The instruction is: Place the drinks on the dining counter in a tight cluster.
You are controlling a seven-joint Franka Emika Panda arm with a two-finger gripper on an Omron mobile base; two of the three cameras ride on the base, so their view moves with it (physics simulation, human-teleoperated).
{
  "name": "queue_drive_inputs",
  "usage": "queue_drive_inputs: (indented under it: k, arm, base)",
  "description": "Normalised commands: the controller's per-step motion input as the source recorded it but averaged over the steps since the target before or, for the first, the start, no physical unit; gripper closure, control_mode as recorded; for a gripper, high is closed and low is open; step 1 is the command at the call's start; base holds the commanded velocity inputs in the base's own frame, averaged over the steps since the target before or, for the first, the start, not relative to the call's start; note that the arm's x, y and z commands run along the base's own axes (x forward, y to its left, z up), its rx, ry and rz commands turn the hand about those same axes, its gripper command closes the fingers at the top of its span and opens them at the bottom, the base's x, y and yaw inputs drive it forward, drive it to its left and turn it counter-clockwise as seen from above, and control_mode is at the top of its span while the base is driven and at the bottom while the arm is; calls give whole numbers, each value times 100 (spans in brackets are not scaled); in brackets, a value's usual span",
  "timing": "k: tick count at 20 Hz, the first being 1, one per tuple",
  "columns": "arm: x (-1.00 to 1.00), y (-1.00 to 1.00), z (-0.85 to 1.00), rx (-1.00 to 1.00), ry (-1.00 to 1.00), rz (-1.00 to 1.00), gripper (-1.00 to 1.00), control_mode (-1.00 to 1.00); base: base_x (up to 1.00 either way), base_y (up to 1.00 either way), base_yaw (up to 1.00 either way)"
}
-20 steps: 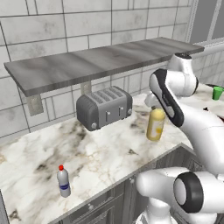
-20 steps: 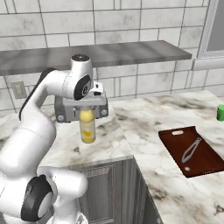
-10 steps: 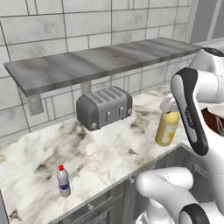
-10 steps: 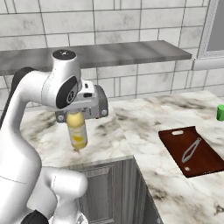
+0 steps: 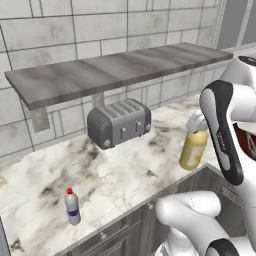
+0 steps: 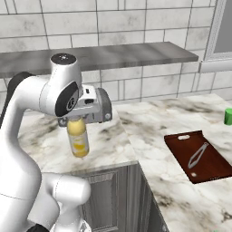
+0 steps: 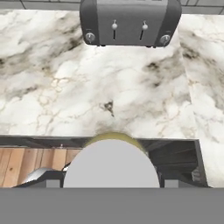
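One white arm (image 6: pixel 41 118) rising, bending over at the elbow, hanging the gripper (image 6: pixel 78 121) straight down and carrying the yellow bottle (image 6: pixel 78 137) by its top, lifted clear of the counter. Fingers closing on the neck of that bottle, gripping just under the pale cap (image 7: pixel 111 164), which is crowding the bottom of the hand view. Bottle hanging upright over the front edge of the marble counter (image 5: pixel 120 170), with dark grey cabinets (image 6: pixel 108 195) and wooden floor (image 7: pixel 30 164) showing below it.

Spreading behind: pale tiled wall (image 5: pixel 75 30), with a long grey shelf (image 5: pixel 115 67) fixed to it above the worktop. Standing under the shelf, near the wall, a grey toaster (image 5: pixel 119 122), slots up, levers facing forward.

Lying on the counter's right wing in the right base view, a dark red cutting board (image 6: pixel 197 156) with a pair of tongs (image 6: pixel 198 155) resting on it. Sitting past it at the far right edge, a small green cup (image 6: pixel 228 116).

Standing alone near the front left of the counter, well apart from the toaster, a small clear bottle (image 5: pixel 73 206) with red cap and blue label.
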Motion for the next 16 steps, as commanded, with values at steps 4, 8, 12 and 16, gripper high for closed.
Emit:
queue_drive_inputs:
  k: [4,8,12,16]
  arm:
    - [0,0,0,0,0,0,100,100]
    - [0,0,0,0,0,0,100,100]
    - [0,0,0,0,0,0,100,100]
    - [0,0,0,0,0,0,100,100]
  base:
    - [-91,-24,0]
    - [-100,-13,0]
    - [-100,0,-13]
    - [-100,-17,-14]
